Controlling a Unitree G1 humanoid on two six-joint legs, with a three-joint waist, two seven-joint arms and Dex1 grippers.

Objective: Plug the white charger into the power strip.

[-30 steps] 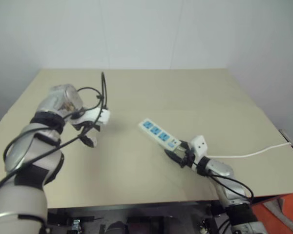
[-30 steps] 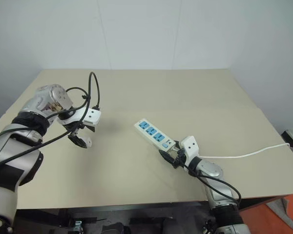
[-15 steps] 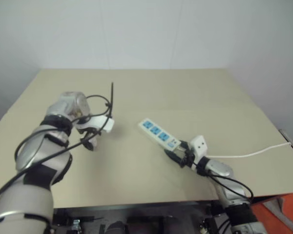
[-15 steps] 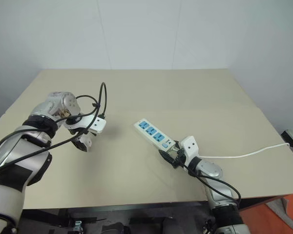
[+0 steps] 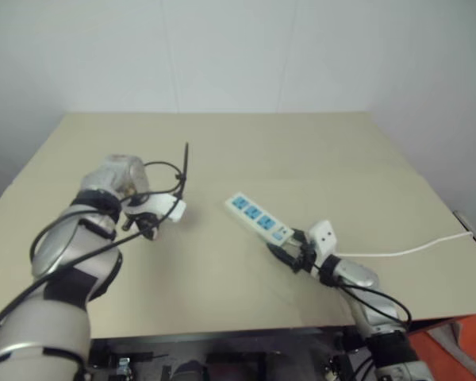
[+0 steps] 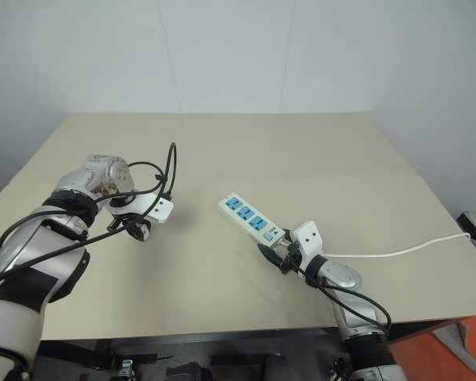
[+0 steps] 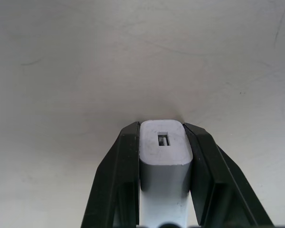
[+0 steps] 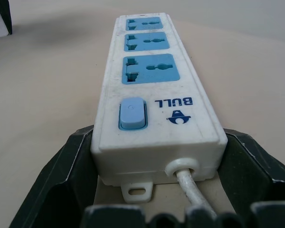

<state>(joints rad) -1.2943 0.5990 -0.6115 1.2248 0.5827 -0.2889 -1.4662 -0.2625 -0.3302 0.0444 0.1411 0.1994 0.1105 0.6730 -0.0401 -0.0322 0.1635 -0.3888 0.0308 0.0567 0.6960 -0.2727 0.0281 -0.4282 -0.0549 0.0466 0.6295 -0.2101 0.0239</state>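
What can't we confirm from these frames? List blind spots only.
- Charger prongs: in the left wrist view its underside faces away, flanked by the left hand's fingers.
- Power strip cord: cut off by the right wrist view's bottom edge.
- Right hand contact with the strip: too small in the right eye view.

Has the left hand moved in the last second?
Yes. The left hand has dropped toward the table and is now shut on the charger; the power strip stayed put.
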